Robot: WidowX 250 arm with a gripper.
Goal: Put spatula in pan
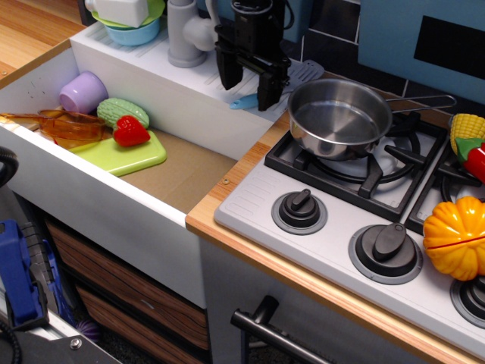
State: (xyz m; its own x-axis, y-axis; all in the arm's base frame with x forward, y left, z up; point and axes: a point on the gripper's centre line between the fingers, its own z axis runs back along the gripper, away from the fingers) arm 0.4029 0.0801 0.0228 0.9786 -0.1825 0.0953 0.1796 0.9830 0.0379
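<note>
The spatula lies on the white ledge behind the sink; its light blue handle [241, 101] shows between my fingers and its grey slotted blade [303, 72] shows to the right. My black gripper [250, 89] hangs over it, open, one finger on each side of the handle. I cannot tell whether the fingers touch the ledge. The shiny steel pan [337, 117] sits empty on the left burner grate, just right of my gripper, with its thin handle [424, 101] pointing right.
The sink basin [182, 171] holds a purple cup [82, 91], a translucent orange utensil [64, 125], a green board [125, 155], a strawberry and a green vegetable. A grey faucet [182, 34] and stacked bowls [132, 19] stand on the ledge. Corn [466, 130] and an orange pumpkin [456, 236] lie on the right.
</note>
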